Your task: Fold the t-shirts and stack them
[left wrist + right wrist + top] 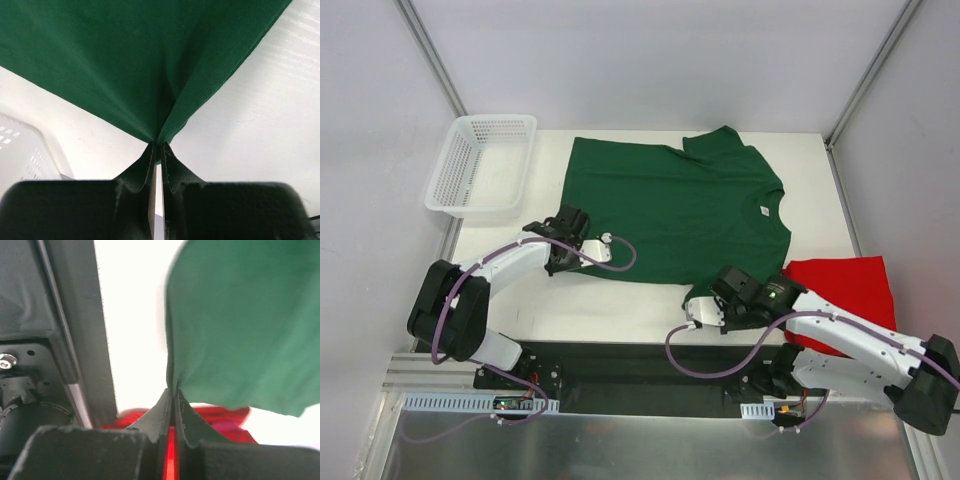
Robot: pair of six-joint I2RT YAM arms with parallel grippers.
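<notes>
The green shirt (680,210) lies spread flat across the middle of the table (600,310) in the top view, collar toward the right, one sleeve toward the upper edge and the other toward the lower edge; the red shirt (845,295) lies at the lower right of the table, just right of the green one, partly under the right arm; a white mesh basket (480,165) stands at the upper left, tilted over the table's edge, apart from both shirts.

The left gripper (158,147) sits at the lower left corner of the green shirt; in its wrist view the jaws are pressed together on a pinch of green cloth, which fans up and out from the fingertips in taut folds; the basket shows at the left edge of that view.

The right gripper (172,395) sits at the lower sleeve of the green shirt, near the bottom centre of the top view; in its wrist view the jaws are closed tight on the edge of the green cloth, which rises from the tips and spreads to the upper right; the red shirt shows behind and below the fingers; the dark frame of the table's near edge fills the left of that view.
</notes>
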